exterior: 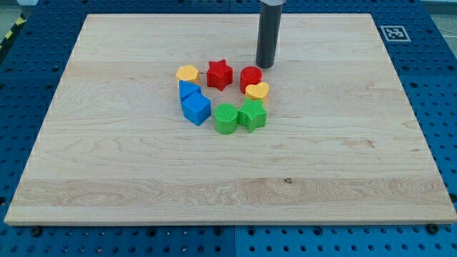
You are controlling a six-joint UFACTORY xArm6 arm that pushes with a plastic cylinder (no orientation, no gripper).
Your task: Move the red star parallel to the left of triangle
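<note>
The red star lies on the wooden board in the upper part of a ring of blocks. A yellow hexagon is just to its left and a red cylinder just to its right. Below the hexagon a blue triangle-like block sits against a blue cube. A yellow heart, a green star-like block and a green cylinder close the ring. My tip rests on the board just above and to the right of the red cylinder, apart from the red star.
A black-and-white marker sits at the board's upper right corner. The board lies on a blue perforated table.
</note>
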